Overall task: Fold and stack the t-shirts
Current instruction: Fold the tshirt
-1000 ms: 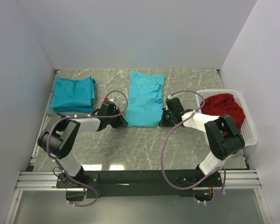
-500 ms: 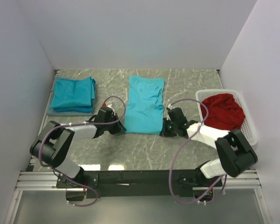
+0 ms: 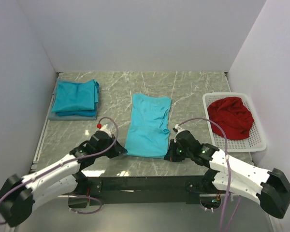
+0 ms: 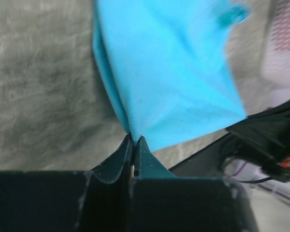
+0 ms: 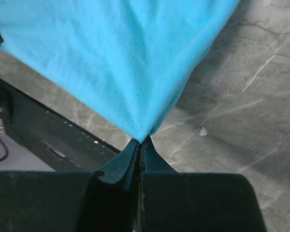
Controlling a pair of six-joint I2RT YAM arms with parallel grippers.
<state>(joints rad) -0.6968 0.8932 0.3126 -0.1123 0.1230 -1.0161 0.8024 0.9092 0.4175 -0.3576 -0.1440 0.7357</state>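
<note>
A turquoise t-shirt [image 3: 148, 123], folded lengthwise into a long strip, lies in the middle of the table. My left gripper [image 3: 122, 151] is shut on its near left corner [image 4: 135, 130]. My right gripper [image 3: 168, 154] is shut on its near right corner [image 5: 144, 130]. Both corners are pulled taut toward the table's near edge. A stack of folded turquoise t-shirts [image 3: 76, 98] sits at the back left.
A white basket [image 3: 259, 144] at the right holds a bundled red cloth [image 3: 230, 115]. The table's near edge and the black mounting rail [image 3: 145, 183] lie just behind both grippers. White walls close in the left, back and right.
Both grippers have drawn back toward the near edge with the shirt's corners, dragging the strip toward me. The arms now fold back, with their elbows out behind their bases.
</note>
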